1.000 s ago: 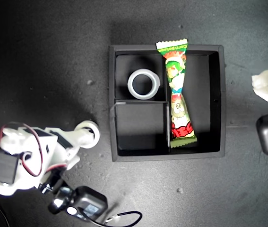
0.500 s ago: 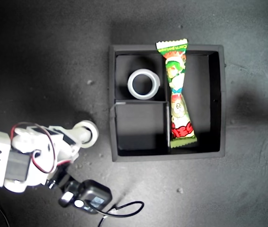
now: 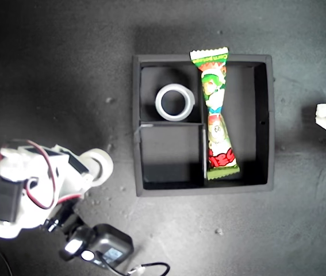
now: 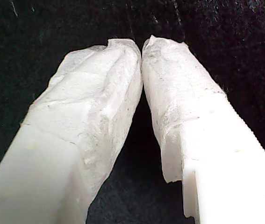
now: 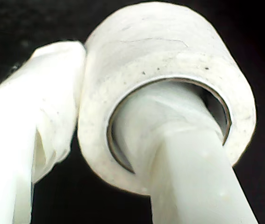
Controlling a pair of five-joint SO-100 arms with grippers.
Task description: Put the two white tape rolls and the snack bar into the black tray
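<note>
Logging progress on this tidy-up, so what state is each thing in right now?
Second claw: shut on the wide tape roll, one finger through its hole.
Wide tape roll: held outside the black tray, toward the exterior view's left.
Greenish-rimmed tape roll: flat in a small compartment.
Snack bar: in the long compartment, one end over the tray wall.
First claw: tips together, holding nothing.

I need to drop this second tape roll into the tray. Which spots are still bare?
The small compartment of the black tray nearest the held tape roll is bare. The one beyond holds the other tape roll; the long one is crowded by the snack bar.
</note>
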